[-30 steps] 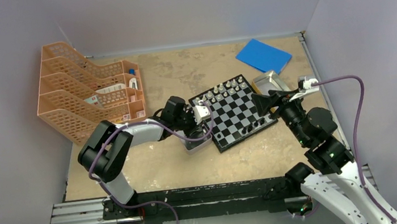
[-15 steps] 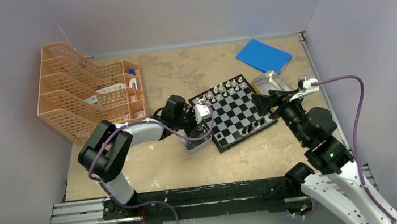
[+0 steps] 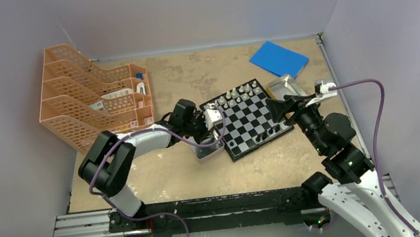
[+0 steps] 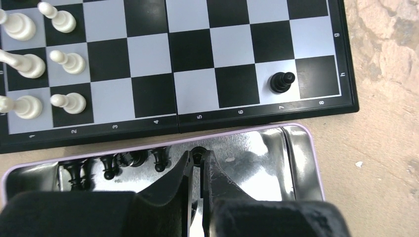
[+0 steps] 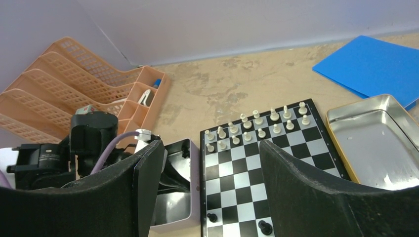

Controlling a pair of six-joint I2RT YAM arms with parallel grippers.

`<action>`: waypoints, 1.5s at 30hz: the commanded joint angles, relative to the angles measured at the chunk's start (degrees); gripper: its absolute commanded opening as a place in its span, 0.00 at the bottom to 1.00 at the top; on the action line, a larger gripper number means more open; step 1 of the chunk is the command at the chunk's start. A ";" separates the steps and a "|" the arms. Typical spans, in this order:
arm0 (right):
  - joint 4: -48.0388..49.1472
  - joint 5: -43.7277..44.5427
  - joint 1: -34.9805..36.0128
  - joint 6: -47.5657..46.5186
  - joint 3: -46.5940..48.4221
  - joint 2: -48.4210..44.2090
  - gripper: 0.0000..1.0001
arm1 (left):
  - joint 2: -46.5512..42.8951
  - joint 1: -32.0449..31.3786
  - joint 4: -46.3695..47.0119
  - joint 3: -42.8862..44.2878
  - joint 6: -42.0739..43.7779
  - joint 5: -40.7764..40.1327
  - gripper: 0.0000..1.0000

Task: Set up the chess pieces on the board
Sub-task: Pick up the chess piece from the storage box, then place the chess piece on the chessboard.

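Observation:
The board (image 3: 250, 121) lies mid-table, and white chess pieces (image 3: 234, 96) fill its two far rows. In the left wrist view the white pieces (image 4: 29, 64) stand at the board's (image 4: 192, 49) left end, and one black pawn (image 4: 282, 81) stands near its right corner. My left gripper (image 4: 199, 160) reaches down into a pink-rimmed tin (image 4: 296, 163), shut on a small black piece (image 4: 199, 154) at its fingertips. More black pieces (image 4: 118, 162) lie in the tin to its left. My right gripper (image 5: 211, 148) hovers open and empty over the board's (image 5: 267, 163) right side.
An empty gold-rimmed tin (image 3: 285, 88) sits at the board's far right corner, and a blue pad (image 3: 278, 59) lies behind it. An orange mesh file tray (image 3: 91, 103) stands at the far left. Several black pieces (image 5: 212, 217) stand on the board's near rows.
My left gripper's jaws have closed the last bit onto the black piece in the tin. The left arm's elbow shifted slightly left. The right arm has not moved.

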 commanded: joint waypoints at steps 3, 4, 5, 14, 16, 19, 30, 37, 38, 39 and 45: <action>2.03 -0.03 -0.25 0.20 1.58 0.06 0.73 | -6.85 0.26 -3.27 2.25 -3.54 -3.37 0.00; 1.85 -0.27 -0.25 0.20 1.58 0.00 0.73 | -7.64 0.20 -3.54 2.31 -4.42 -4.30 0.00; 1.61 -0.34 -0.25 0.20 1.56 -0.05 0.73 | -8.42 0.25 -3.78 2.42 -5.31 -5.06 0.00; 0.24 -0.99 -0.24 1.22 1.31 -1.35 0.73 | -10.12 0.15 -13.71 10.20 -16.63 -6.21 0.00; 0.08 0.97 -0.25 3.03 1.37 -1.17 0.73 | -8.76 -0.02 -15.40 12.61 -19.27 -3.84 0.00; -0.84 2.72 -0.25 4.41 2.07 -0.61 0.73 | -7.18 -2.65 -15.64 14.79 -21.74 -4.45 0.00; -3.48 4.96 -0.25 5.32 5.73 -3.80 0.73 | -2.11 -13.96 -7.90 16.55 -28.91 -12.01 0.00; -4.33 6.96 -0.25 5.71 6.55 -7.37 0.74 | 1.08 -16.81 -2.22 15.38 -29.88 -15.91 0.00; -4.23 6.91 -0.25 5.70 6.47 -7.73 0.74 | 1.46 -16.92 -1.59 15.35 -29.75 -16.08 0.00; -4.13 6.91 -0.25 5.72 6.44 -7.97 0.74 | 2.00 -17.03 -1.01 15.41 -29.60 -16.16 0.00; -4.40 6.67 -0.23 5.91 6.67 -7.87 0.74 | 5.61 -17.14 -0.59 17.14 -28.60 -15.71 0.00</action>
